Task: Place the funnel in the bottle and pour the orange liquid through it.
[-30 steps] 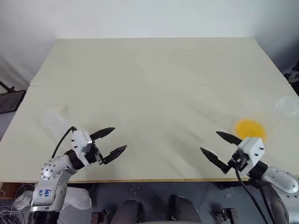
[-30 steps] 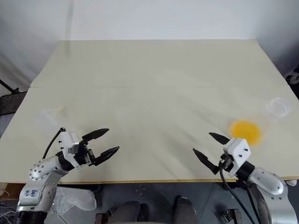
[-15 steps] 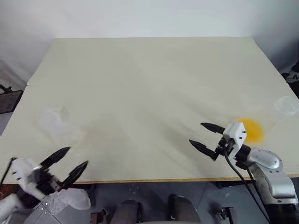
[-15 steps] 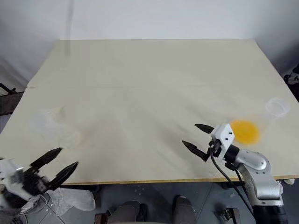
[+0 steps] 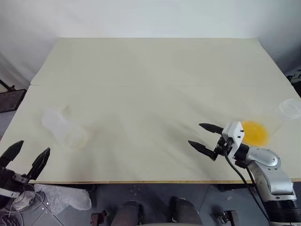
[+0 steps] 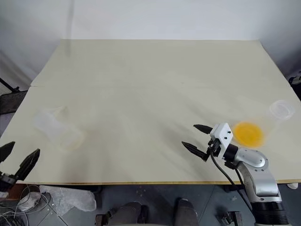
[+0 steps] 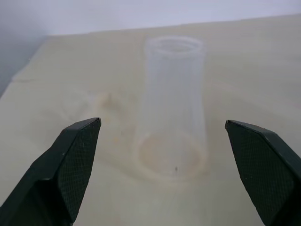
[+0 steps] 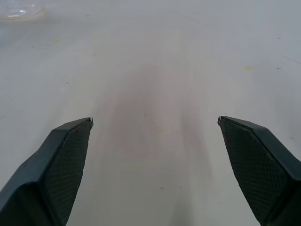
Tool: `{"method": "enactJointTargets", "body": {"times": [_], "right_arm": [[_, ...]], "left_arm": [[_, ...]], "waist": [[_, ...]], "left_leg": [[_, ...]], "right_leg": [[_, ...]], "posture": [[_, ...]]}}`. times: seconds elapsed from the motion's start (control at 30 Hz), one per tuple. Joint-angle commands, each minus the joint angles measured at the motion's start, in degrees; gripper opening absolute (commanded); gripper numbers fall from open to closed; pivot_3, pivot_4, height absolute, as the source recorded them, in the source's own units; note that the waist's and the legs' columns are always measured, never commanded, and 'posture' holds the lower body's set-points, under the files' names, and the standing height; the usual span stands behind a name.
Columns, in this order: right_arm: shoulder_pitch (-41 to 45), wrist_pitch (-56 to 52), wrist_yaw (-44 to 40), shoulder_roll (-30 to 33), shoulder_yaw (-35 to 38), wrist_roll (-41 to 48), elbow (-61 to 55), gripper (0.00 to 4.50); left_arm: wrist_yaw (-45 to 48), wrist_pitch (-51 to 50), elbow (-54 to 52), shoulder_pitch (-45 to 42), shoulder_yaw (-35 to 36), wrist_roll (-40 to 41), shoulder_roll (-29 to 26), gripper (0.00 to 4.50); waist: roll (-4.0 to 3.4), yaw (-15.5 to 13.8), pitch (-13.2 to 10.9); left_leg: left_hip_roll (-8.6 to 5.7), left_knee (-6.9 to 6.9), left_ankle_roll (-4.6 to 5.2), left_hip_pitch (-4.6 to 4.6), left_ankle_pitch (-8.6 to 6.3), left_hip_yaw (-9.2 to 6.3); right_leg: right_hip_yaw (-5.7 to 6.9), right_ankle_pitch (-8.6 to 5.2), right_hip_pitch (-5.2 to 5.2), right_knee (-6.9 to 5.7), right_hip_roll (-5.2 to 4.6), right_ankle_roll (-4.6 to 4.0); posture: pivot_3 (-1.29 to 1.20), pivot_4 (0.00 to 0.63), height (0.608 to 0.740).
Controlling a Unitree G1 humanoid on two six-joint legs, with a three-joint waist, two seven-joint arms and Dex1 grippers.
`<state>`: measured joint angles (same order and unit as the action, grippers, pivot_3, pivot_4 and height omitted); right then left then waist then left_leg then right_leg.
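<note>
Left gripper (image 5: 24,157), fingers spread and empty, at the table's (image 5: 150,70) near left corner. Right gripper (image 5: 203,137), likewise spread and empty, over the near right area. Bottle (image 5: 62,128) upright near the left edge; orange liquid (image 5: 254,133) just behind the right gripper; funnel (image 5: 290,108) beside the bottle.

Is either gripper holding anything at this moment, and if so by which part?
Nothing is held. The left gripper and right gripper are both open and empty.
</note>
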<state>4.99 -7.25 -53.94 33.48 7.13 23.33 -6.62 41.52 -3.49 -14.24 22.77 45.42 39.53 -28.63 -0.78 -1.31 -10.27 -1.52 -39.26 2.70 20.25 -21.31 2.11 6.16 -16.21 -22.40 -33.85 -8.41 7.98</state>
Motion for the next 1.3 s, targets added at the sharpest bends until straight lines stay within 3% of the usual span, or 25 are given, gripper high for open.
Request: {"method": "enactJointTargets", "body": {"times": [0.03,0.5,0.6,0.77,0.93,1.1,1.3], "right_arm": [[-1.29,0.77,1.05,-0.08,1.22,0.67,-3.01,4.47],[-7.06,-0.06,5.08,0.25,3.24,1.2,-8.99,4.47],[-7.6,-0.14,5.6,0.3,3.59,1.18,-9.5,4.5],[-8.25,-0.08,6.16,0.32,4.17,1.11,-10.08,4.5],[-8.25,0.12,6.61,0.46,4.75,1.22,-10.36,4.5],[-9.71,-0.25,6.44,1.07,6.38,2.09,-12.28,4.5],[-12.86,-3.01,6.24,2.36,11.26,6.35,-16.26,4.5]], "left_arm": [[0.57,1.06,4.37,-5.75,-2.81,-2.09,-3.08,4.5],[4.74,1.1,14.84,-19.45,-10.14,-4.57,-7.27,4.5],[5.14,1.3,16.22,-20.6,-9.98,-4.69,-7.71,3.92],[7.17,0.21,16.92,-20.9,-10.49,-3.98,-8.6,2.5],[10.17,-1.65,16.69,-24.31,-12.84,-3.65,-10.71,2.49],[14.41,-5.21,16.5,-34.9,-21.41,-4.3,-12.52,2.49],[21.4,-4.76,24.38,-53.21,-35.07,-8.15,-7.24,2.49]], "waist": [[0.0,-0.09,0.0],[0.02,1.23,0.01],[0.02,1.25,0.01],[0.02,1.31,0.01],[0.03,0.98,0.01],[0.03,0.04,0.01],[0.02,-0.28,0.01]], "left_leg": [[-0.01,0.0,0.0,0.0,0.0,0.0],[0.06,0.0,-0.02,-0.02,-0.01,0.07],[0.07,0.0,-0.02,-0.02,-0.01,0.06],[0.08,0.0,-0.03,-0.02,-0.01,0.07],[0.07,-0.02,-0.02,-0.02,-0.01,0.05],[0.05,-0.11,-0.02,-0.02,-0.01,0.05],[-0.01,-0.29,-0.01,0.05,-0.01,0.07]], "right_leg": [[0.02,0.0,-0.02,-0.05,0.05,0.0],[0.16,0.02,-0.05,-0.14,0.36,0.05],[0.16,0.02,-0.05,-0.15,0.36,0.05],[0.15,0.02,-0.05,-0.15,0.37,0.05],[0.16,0.03,-0.04,-0.17,0.36,0.05],[0.14,0.03,-0.03,-0.21,0.37,0.05],[0.15,0.05,-0.01,-0.29,0.43,0.1]], "posture": [[0.0,0.15,0.74],[0.0,0.15,0.74],[0.0,0.15,0.74],[0.0,0.15,0.74],[0.0,0.15,0.74],[0.0,0.15,0.74],[0.0,0.15,0.74]]}}
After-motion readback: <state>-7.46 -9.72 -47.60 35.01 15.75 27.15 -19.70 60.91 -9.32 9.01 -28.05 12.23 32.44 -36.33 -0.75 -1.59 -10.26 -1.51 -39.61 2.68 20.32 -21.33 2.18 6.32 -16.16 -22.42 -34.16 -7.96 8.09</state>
